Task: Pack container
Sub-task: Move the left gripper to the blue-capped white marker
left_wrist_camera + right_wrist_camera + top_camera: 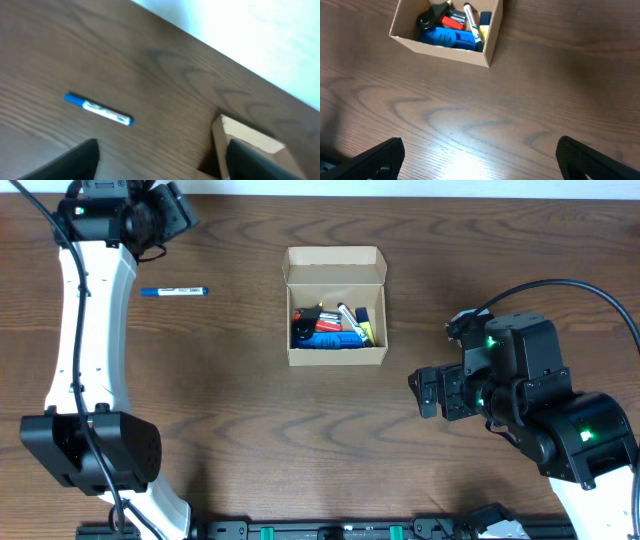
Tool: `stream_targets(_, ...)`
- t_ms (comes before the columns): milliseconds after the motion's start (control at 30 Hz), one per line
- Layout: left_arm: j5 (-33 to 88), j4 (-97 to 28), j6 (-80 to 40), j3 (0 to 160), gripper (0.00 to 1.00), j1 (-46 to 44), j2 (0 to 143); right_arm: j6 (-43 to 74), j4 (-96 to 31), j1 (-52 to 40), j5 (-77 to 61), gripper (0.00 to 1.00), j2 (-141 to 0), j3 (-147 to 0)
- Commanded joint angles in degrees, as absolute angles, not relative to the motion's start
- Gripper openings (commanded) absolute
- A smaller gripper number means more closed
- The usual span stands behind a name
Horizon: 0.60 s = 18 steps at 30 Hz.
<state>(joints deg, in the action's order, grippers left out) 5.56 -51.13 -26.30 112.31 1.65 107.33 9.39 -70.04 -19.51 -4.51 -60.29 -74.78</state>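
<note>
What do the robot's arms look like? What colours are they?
The left arm is a long white tube with chunky black joints, and a thin black cable runs along it. The right arm shows mostly black boxy parts with little green lights, and a looping black cable arcs over it. Both arms end in plain dark jaws.

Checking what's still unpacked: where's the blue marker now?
In the overhead view, the blue marker lies on the table, left of the container and clear of it.
</note>
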Motion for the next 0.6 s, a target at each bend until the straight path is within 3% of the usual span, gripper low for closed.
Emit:
stream_targets(0,3.70,-53.67,-42.68,112.55,0.68,1.63,107.53,8.69,-70.11,-19.16,-4.54,0.99,-60.38,-74.65)
stream_targets(167,0.32,-54.89,-53.71,112.57,0.62,1.83,107.63,8.69,-70.11,-19.16,-4.54,0.99,-60.38,-74.65)
stream_targets(567,0.73,-57.71,-63.24,112.66,0.59,4.91,115.98,8.69,-70.08,-19.16,-4.54,0.99,-60.38,-74.65)
